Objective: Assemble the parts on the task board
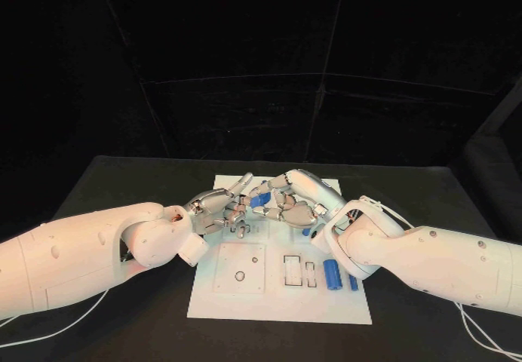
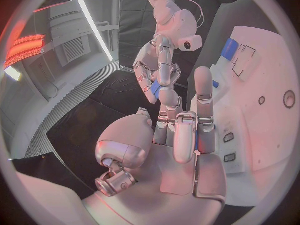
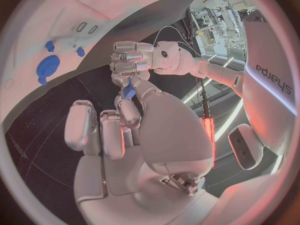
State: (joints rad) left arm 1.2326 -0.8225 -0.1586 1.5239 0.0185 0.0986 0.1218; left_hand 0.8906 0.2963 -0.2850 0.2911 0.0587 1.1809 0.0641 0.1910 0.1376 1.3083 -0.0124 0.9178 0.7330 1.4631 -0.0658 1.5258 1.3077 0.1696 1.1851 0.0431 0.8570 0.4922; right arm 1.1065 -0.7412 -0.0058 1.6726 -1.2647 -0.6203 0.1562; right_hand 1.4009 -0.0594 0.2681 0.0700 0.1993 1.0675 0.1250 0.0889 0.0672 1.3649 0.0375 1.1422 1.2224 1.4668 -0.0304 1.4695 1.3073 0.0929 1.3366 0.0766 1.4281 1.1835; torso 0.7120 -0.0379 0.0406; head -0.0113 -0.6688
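Observation:
The white task board lies in the middle of the table. Above its far half my right hand pinches a small blue part at its fingertips. That part also appears in the left wrist view, and again in the right wrist view. My left hand faces the right hand closely, fingers partly spread and thumb away from the part. One left fingertip reaches up to the part; I cannot tell whether it touches. Two blue parts lie on the board's near right.
The board carries a square plate with holes and rectangular slots. More blue parts sit on the board under the hands. White cables trail off both arms over the black table.

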